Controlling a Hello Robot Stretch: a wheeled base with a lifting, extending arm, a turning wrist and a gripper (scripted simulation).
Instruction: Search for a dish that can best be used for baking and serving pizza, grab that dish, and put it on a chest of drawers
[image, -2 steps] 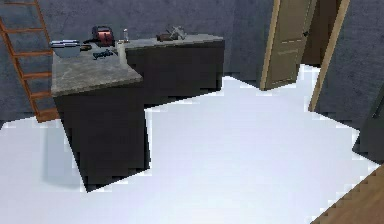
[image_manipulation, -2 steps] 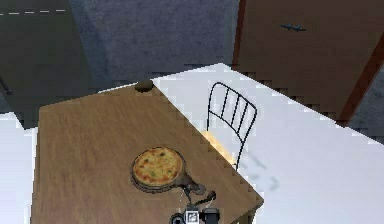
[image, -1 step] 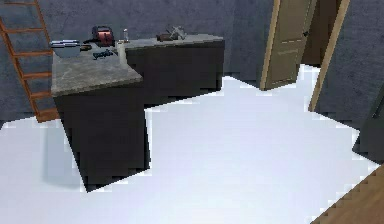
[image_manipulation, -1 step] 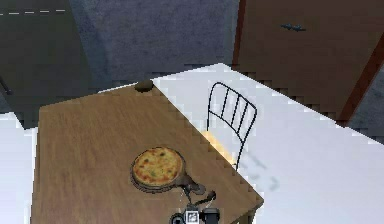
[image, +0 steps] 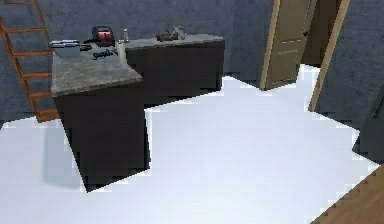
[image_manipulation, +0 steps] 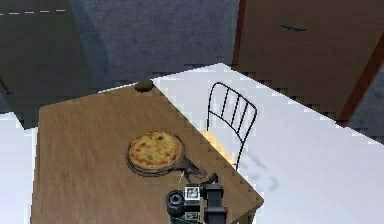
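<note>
Grey stone tops a dark L-shaped counter (image: 95, 70) in the forward view, with an orange ladder (image: 25, 50) far left and a wooden door (image: 290, 40) far right. In the arm side view a wooden table (image_manipulation: 80, 150) bears the round pizza pan (image_manipulation: 153, 152). The gripper (image_manipulation: 185, 190) sits just near of it — whether it holds anything, or how wide it stands, cannot be told. A black wire chair (image_manipulation: 230, 110) stands to the right.

Forward view: an L-shaped dark counter (image: 100, 75) with a mottled stone top is standing on the pale floor, with a red-and-black object (image: 103, 37) lying on its far stretch. An orange ladder (image: 30, 50) is rising at the left, and a pale door (image: 288, 40) at the right. Arm side view: a black wire chair (image_manipulation: 230, 110) is standing beside a wooden table (image_manipulation: 80, 150), and a small dark round object (image_manipulation: 144, 86) is sitting at the table's far edge.
</note>
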